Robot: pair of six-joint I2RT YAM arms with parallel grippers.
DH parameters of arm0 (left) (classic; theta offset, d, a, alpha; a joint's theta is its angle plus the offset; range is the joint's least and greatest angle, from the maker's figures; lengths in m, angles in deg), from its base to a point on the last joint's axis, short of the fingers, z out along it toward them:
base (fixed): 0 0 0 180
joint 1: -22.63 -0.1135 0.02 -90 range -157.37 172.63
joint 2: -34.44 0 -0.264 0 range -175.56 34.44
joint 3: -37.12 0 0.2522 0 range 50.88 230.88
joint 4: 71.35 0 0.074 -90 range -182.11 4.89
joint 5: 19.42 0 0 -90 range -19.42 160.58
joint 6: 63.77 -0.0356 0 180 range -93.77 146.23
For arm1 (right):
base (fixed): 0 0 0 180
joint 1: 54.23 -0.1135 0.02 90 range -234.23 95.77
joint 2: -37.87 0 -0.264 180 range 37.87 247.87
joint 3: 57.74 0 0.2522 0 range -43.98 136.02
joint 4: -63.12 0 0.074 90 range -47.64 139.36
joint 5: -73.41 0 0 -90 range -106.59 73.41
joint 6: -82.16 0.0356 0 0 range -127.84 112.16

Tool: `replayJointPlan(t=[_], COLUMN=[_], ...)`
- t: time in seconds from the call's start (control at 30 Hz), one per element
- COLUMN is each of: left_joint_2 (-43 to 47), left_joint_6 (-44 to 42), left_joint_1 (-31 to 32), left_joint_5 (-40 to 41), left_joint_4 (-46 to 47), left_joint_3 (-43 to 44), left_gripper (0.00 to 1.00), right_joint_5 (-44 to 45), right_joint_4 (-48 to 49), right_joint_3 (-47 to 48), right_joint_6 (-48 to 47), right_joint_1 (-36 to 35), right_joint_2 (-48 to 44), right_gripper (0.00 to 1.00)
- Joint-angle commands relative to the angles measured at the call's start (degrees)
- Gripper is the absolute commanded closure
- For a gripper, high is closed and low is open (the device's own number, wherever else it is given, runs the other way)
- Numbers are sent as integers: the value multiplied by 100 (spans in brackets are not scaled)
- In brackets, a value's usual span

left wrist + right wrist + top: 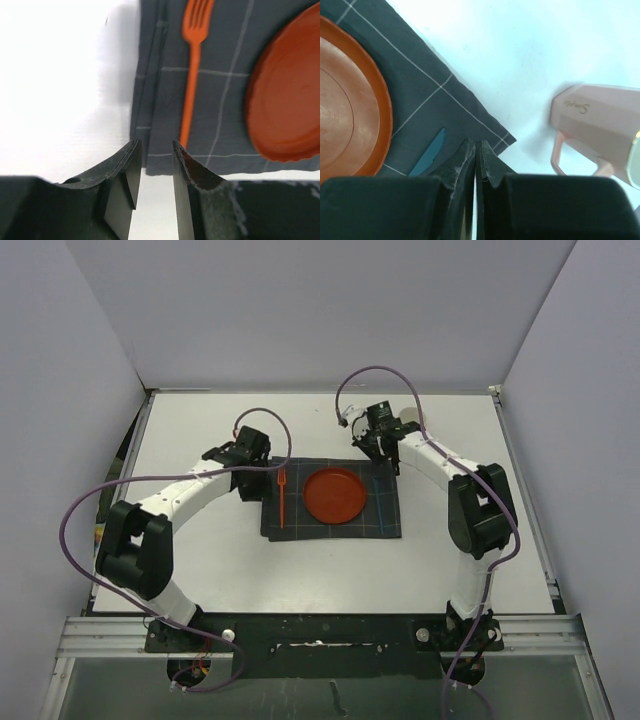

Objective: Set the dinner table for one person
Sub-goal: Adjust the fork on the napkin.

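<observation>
The dinner table (210, 570) is spread beneath both grippers. The left gripper (154, 147) is set partly open and empty over bare tabletop, just short of the mat (220, 100) and fork (192, 75). The right gripper (476, 146) is pressed shut on nothing above the mat's corner

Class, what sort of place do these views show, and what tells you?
Probably a robotics lab test cell: left arm and right arm bolted to a white table, plain wall panels around, a staged plate and fork.
</observation>
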Motion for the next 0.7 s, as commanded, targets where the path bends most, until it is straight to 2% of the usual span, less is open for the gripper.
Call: replayJointPlan(t=[0.0, 0.17, 0.4, 0.67], left_joint_2=[123, -462, -1235, -1629], left_joint_6=[-297, -290, -394, -535], left_joint_1=[-12, -12, -37, -107], left_joint_5=[74, -321, -572, -462], left_joint_4=[528, 1179, 1817, 1673], left_joint_3=[582, 652, 994, 1447], left_gripper=[71, 71, 73, 75], right_joint_5=[43, -36, -226, -328], right_joint_4=[148, 311, 353, 394], right_joint_3=[1, -406, -507, -565], right_joint_6=[-77, 48, 198, 246], right_joint_1=[43, 53, 140, 187], right_joint_2=[-340, -377, -280, -221], right_gripper=[100, 100, 100, 100])
